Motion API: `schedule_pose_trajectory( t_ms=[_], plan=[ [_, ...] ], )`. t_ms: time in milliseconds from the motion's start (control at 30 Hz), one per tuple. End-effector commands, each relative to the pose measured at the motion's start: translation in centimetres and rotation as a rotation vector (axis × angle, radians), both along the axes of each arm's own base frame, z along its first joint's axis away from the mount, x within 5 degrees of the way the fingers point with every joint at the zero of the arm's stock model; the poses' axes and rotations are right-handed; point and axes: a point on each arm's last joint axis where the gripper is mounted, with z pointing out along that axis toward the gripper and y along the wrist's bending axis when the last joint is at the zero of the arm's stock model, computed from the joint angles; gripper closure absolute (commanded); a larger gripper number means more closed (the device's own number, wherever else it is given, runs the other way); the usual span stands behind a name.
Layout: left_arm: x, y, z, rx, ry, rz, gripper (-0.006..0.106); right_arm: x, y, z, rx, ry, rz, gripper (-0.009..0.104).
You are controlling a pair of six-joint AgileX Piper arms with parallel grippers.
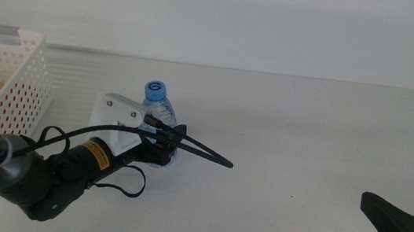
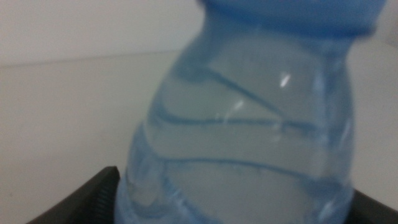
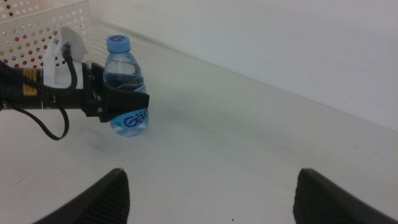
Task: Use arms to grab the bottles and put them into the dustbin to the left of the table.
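Logging the table [image 1: 307, 136] as I see it from the remote station, with the water bottle [image 1: 158, 118] taken as my landmark.

Item one, the water bottle: small, clear, blue cap, blue lettering low on its body. It stands upright on the white tabletop, a little way to the right of the dustbin [image 1: 3, 99].

Item two, the left gripper [image 1: 180, 144]: it reaches in from the dustbin side and its dark jaws sit one on each side of the bottle's lower body. The right wrist view shows a jaw lying across the bottle just above the lettering; in the left wrist view the bottle [image 2: 249, 124] fills the picture between the two jaws. I read that as jaws closed onto the bottle, though the close view is blurred and I cannot confirm firm contact on both sides.

Item three, the dustbin: white perforated basket, beyond the left arm from the bottle. Something pale with a red and green label lies inside; I cannot make it out.

Item four, the right gripper [image 3: 211, 199]: waiting well apart from the bottle, on the side away from the dustbin, jaws spread wide and holding nothing.
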Motion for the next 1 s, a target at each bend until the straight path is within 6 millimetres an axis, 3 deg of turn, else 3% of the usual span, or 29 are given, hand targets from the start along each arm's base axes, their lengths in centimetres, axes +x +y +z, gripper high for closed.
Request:
schedule_pose_trajectory(
  t_ms=[0, 133, 300, 400, 467, 567, 767, 967],
  plan=[
    [0.5, -0.1, 2.8, -0.119, -0.175, 0.005, 0.011, 0.1, 0.1, 1.6, 0.035, -0.095, 0.007, 0.02],
    [0.5, -0.1, 2.7, -0.121, -0.173, 0.005, 0.019, 0.1, 0.1, 1.6, 0.035, -0.095, 0.007, 0.02],
    [0.5, -0.1, 2.8, -0.129, -0.181, 0.002, 0.039, 0.1, 0.1, 1.6, 0.035, -0.095, 0.007, 0.02],
    [0.5, -0.1, 2.8, -0.126, -0.179, 0.0, 0.058, 0.1, 0.1, 1.6, 0.035, -0.095, 0.007, 0.02],
    [0.3, -0.2, 2.9, -0.122, -0.177, -0.019, 0.087, 0.1, 0.1, 1.6, 0.035, -0.095, 0.007, 0.02],
    [0.0, -0.5, 4.0, -0.093, -0.176, -0.05, 0.103, 0.1, 0.1, 1.6, 0.035, -0.095, 0.007, 0.02],
    [-0.9, 0.2, 8.4, 0.011, -0.106, -0.005, 0.105, 0.1, 0.1, 1.6, 0.035, -0.095, 0.007, 0.02],
    [-3.1, 1.7, 13.8, -0.021, -0.016, 0.093, 0.105, 0.1, 0.1, 1.6, 0.035, -0.095, 0.007, 0.02]
  ],
)
